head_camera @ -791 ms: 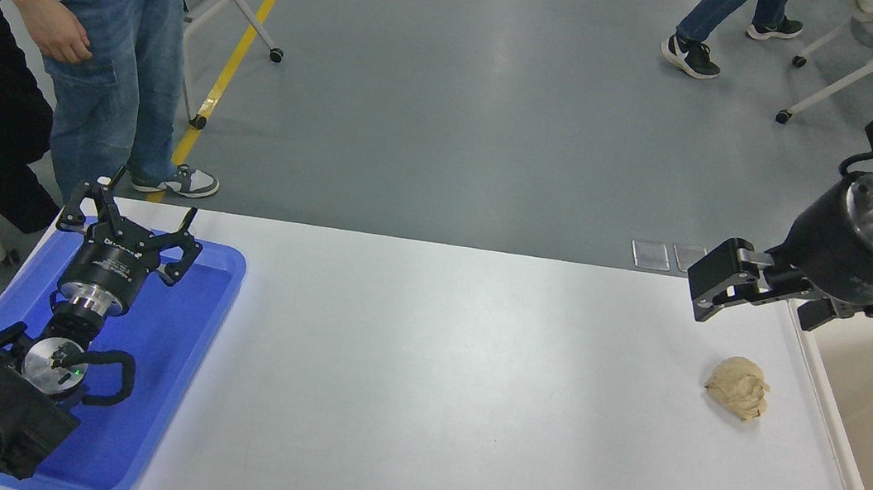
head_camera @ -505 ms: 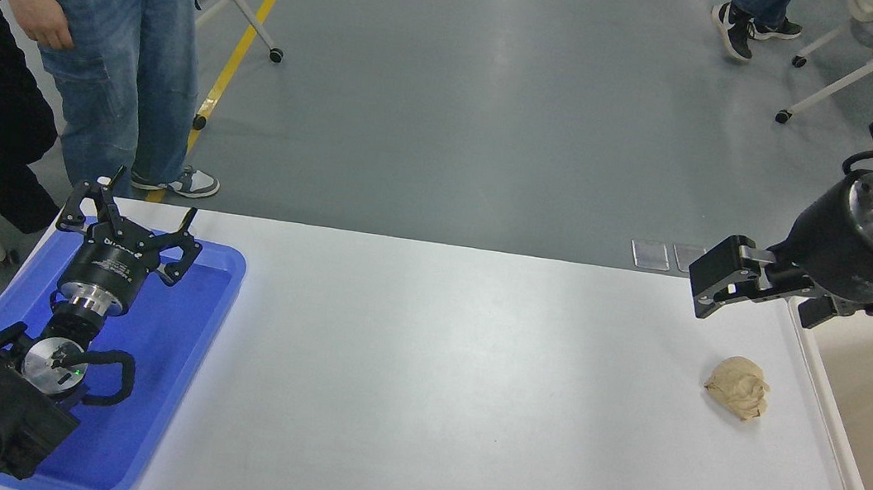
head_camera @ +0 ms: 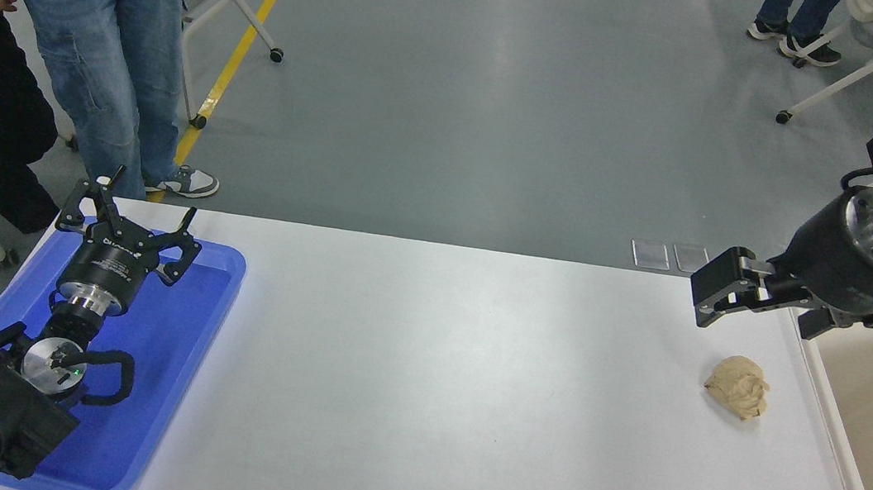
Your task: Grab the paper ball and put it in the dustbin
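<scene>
1. Setting: an indoor robotics lab or test hall.
2. Floor (head_camera: 454, 97): smooth grey coated surface with a yellow line (head_camera: 250, 35) marked across it.
3. Furniture: white wheeled chair frames (head_camera: 846, 66) stand on the open floor.
4. Work surface: a plain white desk (head_camera: 427, 385) with robot arms mounted at it.
5. Personnel: a person in jeans (head_camera: 89, 19) stands beside the desk.
</scene>
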Tool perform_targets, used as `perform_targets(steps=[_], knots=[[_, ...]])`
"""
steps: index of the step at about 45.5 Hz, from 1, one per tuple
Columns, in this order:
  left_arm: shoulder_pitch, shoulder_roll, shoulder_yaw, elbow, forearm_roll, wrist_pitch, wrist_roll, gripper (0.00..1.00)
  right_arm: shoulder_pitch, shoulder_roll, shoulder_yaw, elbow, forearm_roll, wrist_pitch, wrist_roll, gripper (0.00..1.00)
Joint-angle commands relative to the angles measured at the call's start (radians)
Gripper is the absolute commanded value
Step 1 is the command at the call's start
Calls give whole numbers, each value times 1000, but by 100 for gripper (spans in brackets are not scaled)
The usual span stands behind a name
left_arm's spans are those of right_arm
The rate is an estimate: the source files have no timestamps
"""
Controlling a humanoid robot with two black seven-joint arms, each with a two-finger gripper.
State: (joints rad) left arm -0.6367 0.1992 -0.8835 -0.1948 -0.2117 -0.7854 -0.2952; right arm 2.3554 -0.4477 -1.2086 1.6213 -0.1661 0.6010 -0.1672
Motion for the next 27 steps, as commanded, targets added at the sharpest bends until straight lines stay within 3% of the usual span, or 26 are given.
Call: perform_targets(steps=[1, 16, 27], knots=[[0, 0, 0, 0, 0, 0, -1, 100, -68, -6, 12, -29, -4, -44, 0, 100], [-1, -1, 0, 0, 2, 0, 1, 100, -347, 21, 24, -201, -3, -162, 3, 100], [-1, -1, 0, 0, 0, 0, 1, 100, -632, 27, 83, -483, -16, -207, 12, 100]])
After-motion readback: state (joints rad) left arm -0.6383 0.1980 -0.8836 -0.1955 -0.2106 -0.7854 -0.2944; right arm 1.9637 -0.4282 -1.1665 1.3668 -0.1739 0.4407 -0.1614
